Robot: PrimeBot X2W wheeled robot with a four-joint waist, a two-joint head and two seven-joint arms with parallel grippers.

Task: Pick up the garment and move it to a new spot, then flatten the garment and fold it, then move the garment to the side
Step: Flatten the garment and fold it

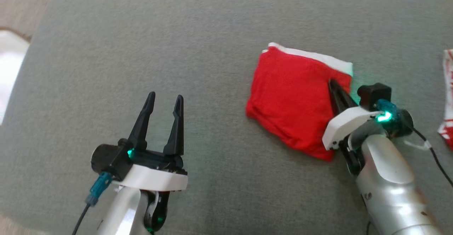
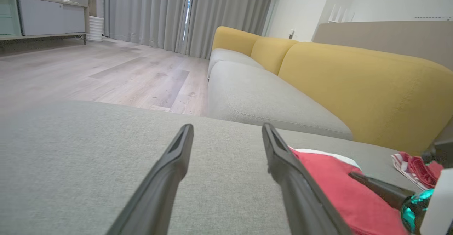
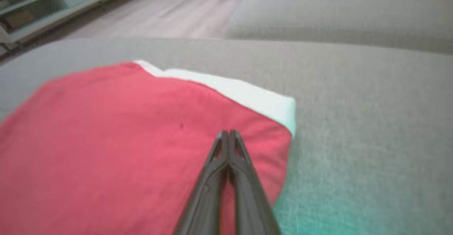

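**Right claw closed on the folded red garment, left claw idle**

Closest to us in the head view are our two arms. Our left claw [image 1: 165,96] hovers over bare grey cushion [image 1: 141,33] with its fingers spread and nothing between them. Our right claw [image 1: 332,82] is clenched, with its fingers lying across the right-hand part of the red garment [image 1: 290,100]. The garment rests as a compact folded block on the cushion, its white band [image 1: 311,56] along the far edge. A red-and-white striped cloth [image 1: 447,93] lies apart at the right margin.

From the left wrist, the garment [image 2: 332,178] sits off to the right of the left claw [image 2: 227,127], past its right finger. The right claw [image 2: 354,176] comes onto the garment from the right side.

From the right wrist, the fingertips [image 3: 229,132] meet tightly on the red cloth [image 3: 124,139], just short of the white band [image 3: 247,97]. We cannot tell whether a fold is pinched.

Our right arm is plainly the nearer. Most of the garment stretches leftward from its tips, so we judge that any sideways move would drag that bulk behind the grip.
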